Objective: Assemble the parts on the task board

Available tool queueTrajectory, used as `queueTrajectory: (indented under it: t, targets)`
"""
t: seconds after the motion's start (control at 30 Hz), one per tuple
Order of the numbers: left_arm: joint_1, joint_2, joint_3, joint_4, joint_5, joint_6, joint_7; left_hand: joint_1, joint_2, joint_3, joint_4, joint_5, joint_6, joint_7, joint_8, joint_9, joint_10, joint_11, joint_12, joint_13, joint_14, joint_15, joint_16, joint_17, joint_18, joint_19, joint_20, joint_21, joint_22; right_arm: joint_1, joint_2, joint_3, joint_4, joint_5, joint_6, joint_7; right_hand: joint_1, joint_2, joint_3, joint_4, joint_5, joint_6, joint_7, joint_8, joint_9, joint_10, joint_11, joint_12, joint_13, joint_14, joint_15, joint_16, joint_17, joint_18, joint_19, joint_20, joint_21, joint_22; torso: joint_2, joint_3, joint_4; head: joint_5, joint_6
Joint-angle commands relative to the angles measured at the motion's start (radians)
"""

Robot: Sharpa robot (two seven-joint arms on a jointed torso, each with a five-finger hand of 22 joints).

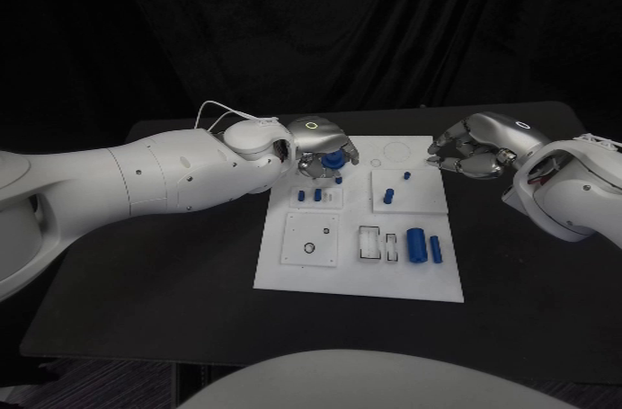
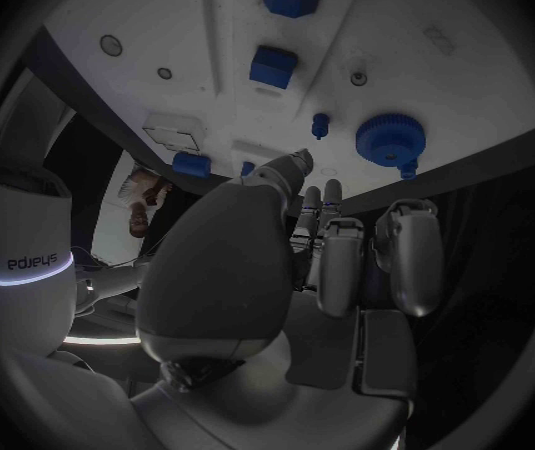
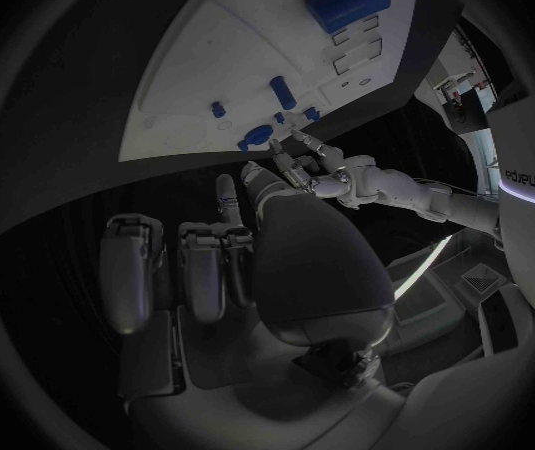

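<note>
White and flat, the task board (image 1: 340, 270) lies at the middle of the black counter (image 1: 155, 283) and serves as the landmark for everything around it.

Left of the board, the robot's left arm (image 1: 155, 180) reaches in, and its silver left hand (image 1: 320, 144) hovers over the board's far left corner. A round blue knob-like part (image 1: 333, 158) sits under its fingers there; the left wrist view shows that same ridged blue disc (image 2: 390, 138) on the board just past the fingertips (image 2: 295, 165), and whether the hand actually grips it or only touches it cannot be told.

On the board itself, just nearer than the hand, two small blue pegs (image 1: 310, 195) stand in a raised square plate. Nearer still on the left side, a second square plate (image 1: 311, 239) carries a small dark ring. Toward the board's middle, white rectangular frames (image 1: 378, 244) lie side by side. Right of them rests a large blue cylinder (image 1: 416, 244) with a slimmer blue pin (image 1: 437, 248) beside it. Farther back on the right half, one small blue peg (image 1: 390, 194) stands on another square plate, with a tiny blue piece (image 1: 405, 175) beyond it.

Right of the board, at its far right corner, the right hand (image 1: 473, 153) hangs just off the edge, fingers curled inward with nothing visible in them. The right wrist view shows those fingers (image 3: 198, 265) folded above dark counter, apart from the board.
</note>
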Motion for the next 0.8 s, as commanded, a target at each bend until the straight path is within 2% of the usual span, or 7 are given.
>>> queueTrajectory:
  t: [0.03,0.13,0.2,0.43,0.57,0.7,0.8]
  targets:
    - [0.003,0.004,0.001,-0.001,-0.008,0.062,-0.018,-0.016,-0.002,-0.010,0.001,-0.012,0.002,0.004,0.003,-0.004,0.011,-0.001,0.008,0.006,0.008,0.010,-0.004,0.018,-0.014,0.002,0.008,-0.007,0.185,0.002,0.000,0.001,0.003,-0.002,-0.023,0.007,0.000,0.006,-0.003,-0.004,0.003,0.008,0.000,-0.002,0.001,0.104,0.002,0.003,0.263,0.103,0.005,0.003,0.263,0.009,0.052,0.003,-0.001,0.230,0.009,0.0051,-0.0048,0.000,0.000]
    - [0.003,0.004,0.001,0.000,-0.008,0.067,-0.019,-0.023,-0.001,-0.020,0.003,-0.025,0.005,0.006,0.003,-0.009,0.017,-0.003,0.018,0.015,0.007,0.010,-0.005,0.016,-0.013,0.002,0.009,-0.009,0.185,0.002,0.001,0.001,0.002,-0.002,-0.022,0.007,0.000,0.006,-0.003,-0.004,0.003,0.008,0.000,-0.002,0.001,0.104,0.002,0.003,0.263,0.103,0.005,0.003,0.263,0.009,0.052,0.003,-0.001,0.230,0.011,0.0067,-0.0058,0.000,0.000]
    - [0.003,0.003,0.001,0.000,-0.008,0.070,-0.019,-0.024,-0.001,-0.022,0.003,-0.027,0.005,0.006,0.003,-0.010,0.018,-0.002,0.020,0.018,0.007,0.010,-0.005,0.016,-0.013,0.002,0.009,-0.009,0.185,0.002,0.001,0.001,0.001,-0.002,-0.020,0.006,0.000,0.006,-0.003,-0.004,0.003,0.008,0.000,-0.002,0.001,0.104,0.002,0.003,0.263,0.103,0.005,0.003,0.263,0.009,0.052,0.003,-0.001,0.230,0.017,0.0073,-0.0062,0.003,0.000]
    - [0.002,0.002,0.001,0.000,-0.008,0.072,-0.017,-0.026,0.006,-0.027,0.003,-0.022,0.019,0.010,0.008,-0.014,0.027,-0.004,0.037,0.032,0.007,0.010,-0.004,0.016,-0.013,0.004,0.010,-0.010,0.186,0.002,0.003,0.001,-0.001,-0.002,-0.014,0.003,0.000,0.006,-0.003,-0.004,0.003,0.008,0.000,-0.002,0.001,0.104,0.002,0.003,0.263,0.103,0.005,0.003,0.263,0.009,0.052,0.003,-0.001,0.230,0.023,0.0085,-0.0097,0.009,0.000]
    - [0.002,0.005,0.001,-0.005,-0.008,0.068,-0.009,-0.020,0.012,-0.027,-0.004,0.002,0.050,0.009,0.020,-0.014,0.036,-0.008,0.058,0.052,0.006,0.006,-0.004,0.015,-0.013,0.004,0.008,-0.013,0.187,0.002,0.004,0.001,-0.002,-0.002,-0.010,0.002,0.000,0.006,-0.003,-0.004,0.003,0.008,0.000,-0.002,0.001,0.104,0.002,0.003,0.263,0.103,0.005,0.003,0.263,0.009,0.052,0.003,-0.001,0.230,0.027,0.0091,-0.0137,0.013,0.000]
    - [0.001,0.009,0.001,-0.015,-0.008,0.065,-0.003,-0.014,0.015,-0.025,-0.013,0.018,0.076,0.010,0.034,-0.007,0.041,-0.011,0.076,0.071,0.007,0.004,-0.004,0.015,-0.013,0.005,0.005,-0.013,0.188,0.002,0.005,0.001,-0.002,-0.002,-0.005,0.001,0.000,0.006,-0.003,-0.004,0.003,0.008,0.000,-0.002,0.001,0.104,0.002,0.003,0.263,0.103,0.005,0.003,0.263,0.009,0.052,0.003,-0.001,0.230,0.028,0.0097,-0.0139,0.012,0.000]
    - [0.001,0.013,0.001,-0.021,-0.008,0.069,-0.002,-0.015,0.015,-0.025,-0.013,0.019,0.077,0.010,0.034,-0.007,0.041,-0.011,0.077,0.073,0.007,0.004,-0.004,0.015,-0.013,0.005,0.005,-0.014,0.188,0.002,0.005,0.001,-0.002,-0.002,-0.001,-0.001,0.000,0.006,-0.003,-0.004,0.003,0.008,0.000,-0.002,0.001,0.104,0.002,0.003,0.263,0.103,0.005,0.003,0.263,0.009,0.052,0.003,-0.001,0.230,0.026,0.0111,-0.0113,0.009,0.000]
